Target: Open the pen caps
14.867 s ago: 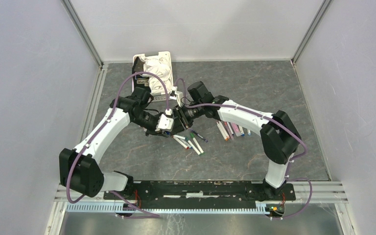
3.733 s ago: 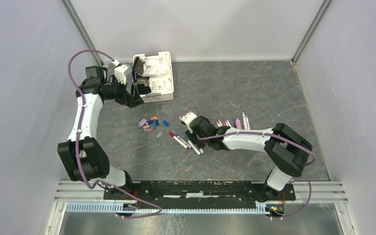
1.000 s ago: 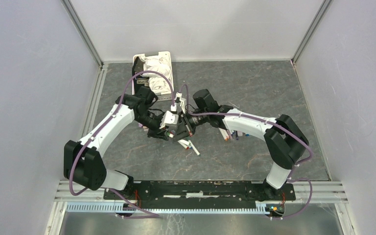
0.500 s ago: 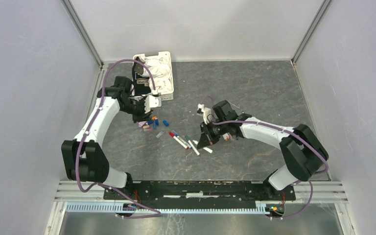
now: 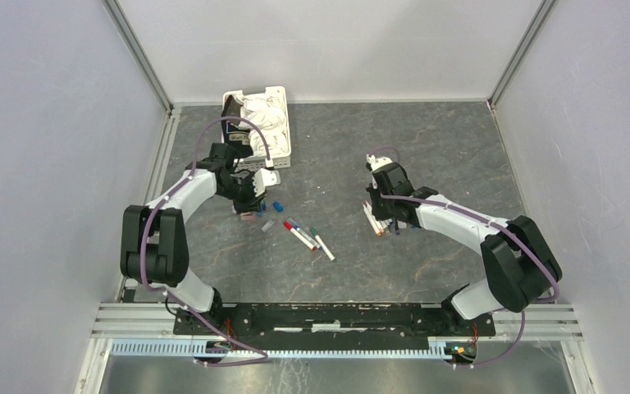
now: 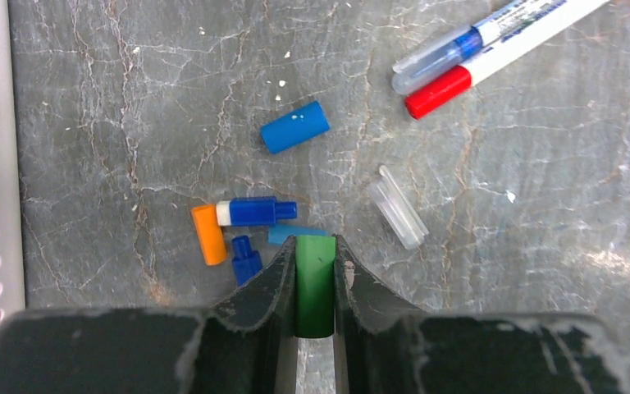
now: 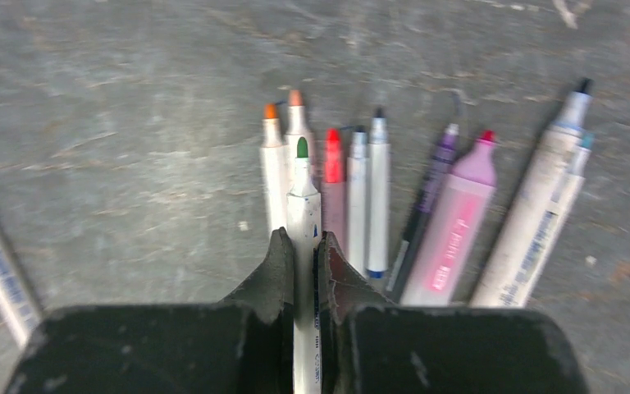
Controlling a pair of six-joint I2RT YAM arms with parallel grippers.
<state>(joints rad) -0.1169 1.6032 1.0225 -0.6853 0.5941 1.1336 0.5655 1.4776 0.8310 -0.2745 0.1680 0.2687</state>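
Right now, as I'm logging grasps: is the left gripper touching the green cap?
Touching. The left wrist view shows the green cap clamped by the left gripper, both fingers pressed against its sides.

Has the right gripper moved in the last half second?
Yes. The right gripper has swung rightward, farther from the white basket, to the row of uncapped pens, jaws shut on a green-tipped pen.

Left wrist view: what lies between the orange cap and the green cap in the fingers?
In the left wrist view, a small dark blue cap and a light blue piece lie between the orange cap and the green cap.
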